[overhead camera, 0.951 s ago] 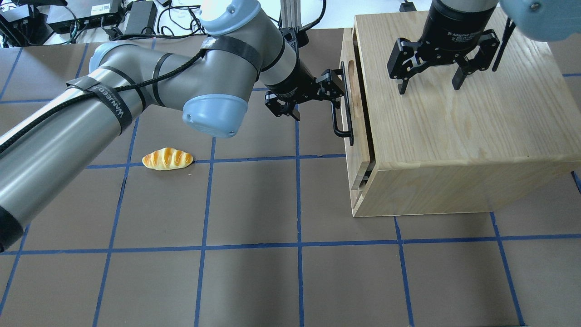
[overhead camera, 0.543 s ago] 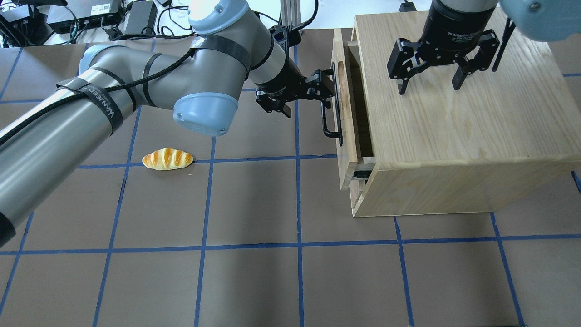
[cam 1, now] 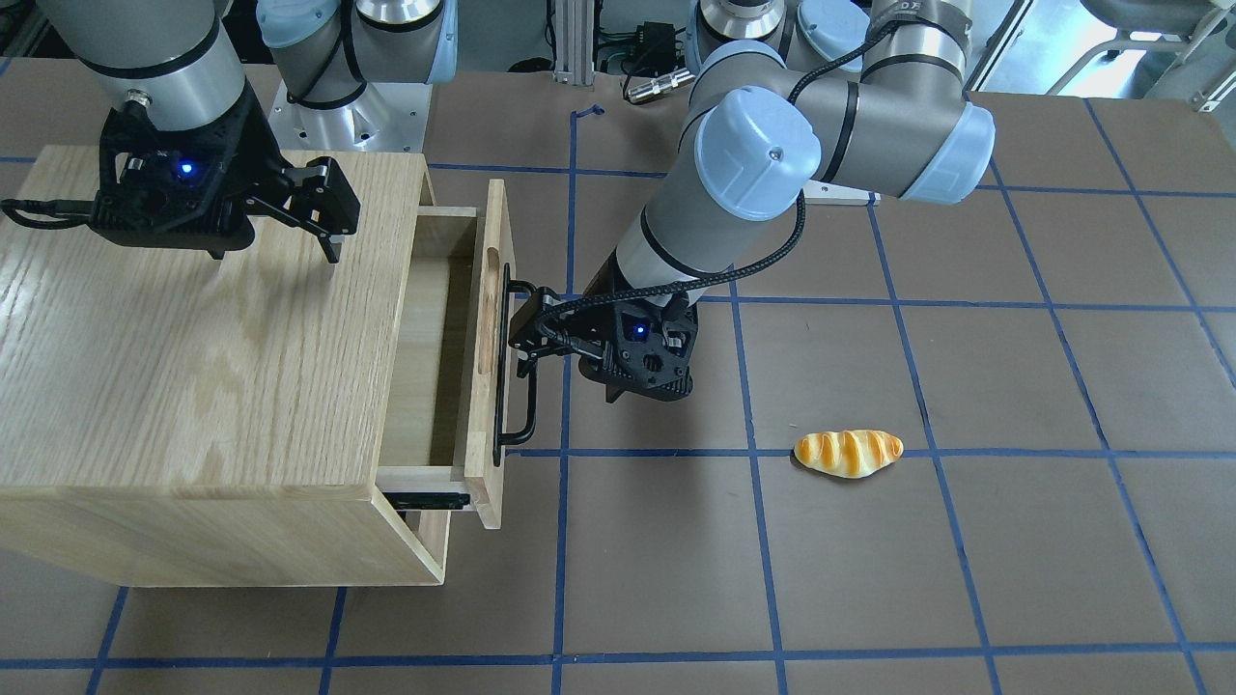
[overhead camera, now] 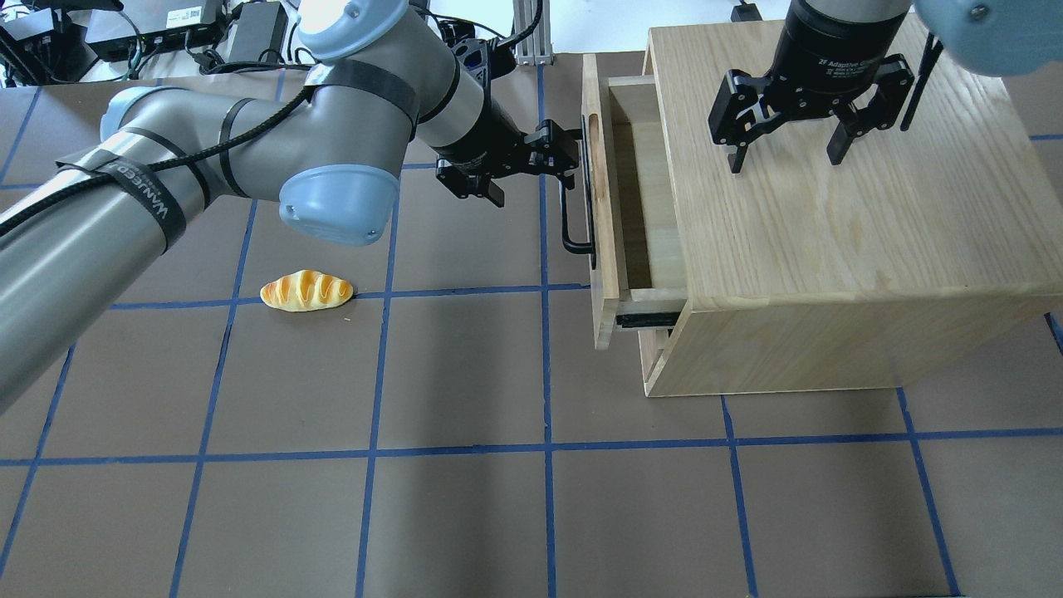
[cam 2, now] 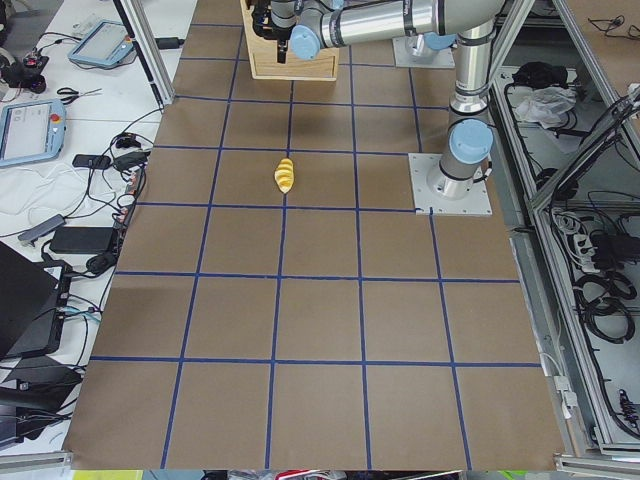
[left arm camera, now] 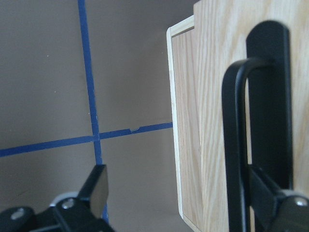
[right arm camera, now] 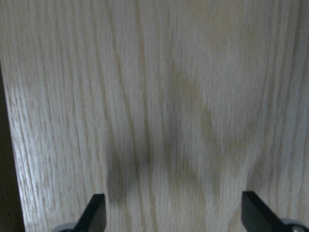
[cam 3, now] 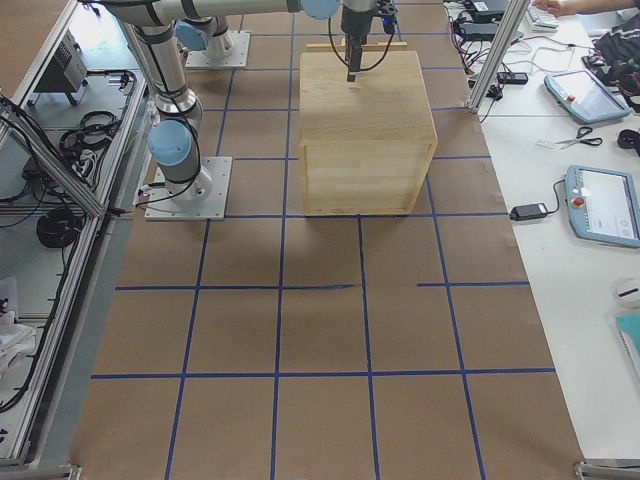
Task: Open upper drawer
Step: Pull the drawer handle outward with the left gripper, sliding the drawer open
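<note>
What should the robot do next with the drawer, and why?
Probably pull the handle a little farther straight out from the cabinet. The upper drawer is only partly out, and the left end effector is open with one finger hooked behind that handle.

The shallow pale-wood upper drawer (overhead camera: 604, 249) carries a thin black metal bar handle (cam 1: 500, 386). The boxy oak-grain cabinet (overhead camera: 830, 249) is light tan. The brown table covering (overhead camera: 457, 498) bears a blue grid. The small bread roll (overhead camera: 306, 291) is golden with orange stripes.

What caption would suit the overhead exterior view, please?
Left gripper, one finger hooked behind the bar handle, with the upper drawer partly open; right gripper open over the cabinet.
</note>
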`<state>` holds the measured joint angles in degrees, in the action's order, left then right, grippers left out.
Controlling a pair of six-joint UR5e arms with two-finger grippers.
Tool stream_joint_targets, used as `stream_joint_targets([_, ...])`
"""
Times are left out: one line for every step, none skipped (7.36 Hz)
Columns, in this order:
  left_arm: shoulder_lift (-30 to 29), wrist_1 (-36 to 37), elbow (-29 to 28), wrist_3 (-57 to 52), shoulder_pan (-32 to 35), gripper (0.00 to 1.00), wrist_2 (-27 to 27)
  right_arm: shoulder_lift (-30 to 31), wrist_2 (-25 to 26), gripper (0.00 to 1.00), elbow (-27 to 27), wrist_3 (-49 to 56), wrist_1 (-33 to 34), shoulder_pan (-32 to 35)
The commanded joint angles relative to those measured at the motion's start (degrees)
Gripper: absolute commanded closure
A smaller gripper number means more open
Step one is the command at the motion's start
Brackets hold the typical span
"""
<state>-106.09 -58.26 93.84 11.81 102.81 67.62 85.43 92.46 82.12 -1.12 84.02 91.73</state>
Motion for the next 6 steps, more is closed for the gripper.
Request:
stream_joint_targets([1.06, -0.09, 1.17, -2.14, -1.20, 0.00, 0.05, 0.00, 0.00, 0.00, -0.03, 0.06, 0.00, 0.03])
stream_joint_targets([1.50, -0.10, 1.60, -3.36, -1.90, 0.00, -0.04, 0.00, 0.00, 0.00, 0.06, 0.06, 0.00, 0.03])
stream_joint_targets([2.20, -0.10, 2.30, -3.46, -2.43, 0.00, -0.04, 0.00, 0.00, 0.00, -0.03, 0.06, 0.00, 0.03])
stream_joint_targets([2.64, -0.10, 3.01, -6.16, -2.96, 0.00, -0.12, 0.00, 0.00, 0.00, -0.03, -0.03, 0.00, 0.03])
stream_joint_targets([3.43, -0.10, 3.88, -8.10, -3.22, 0.00, -0.21, 0.00, 0.00, 0.00, -0.03, -0.03, 0.00, 0.03])
stream_joint_targets([3.70, -0.10, 4.33, -8.90, -3.57, 0.00, -0.13, 0.00, 0.00, 0.00, -0.03, 0.06, 0.00, 0.03])
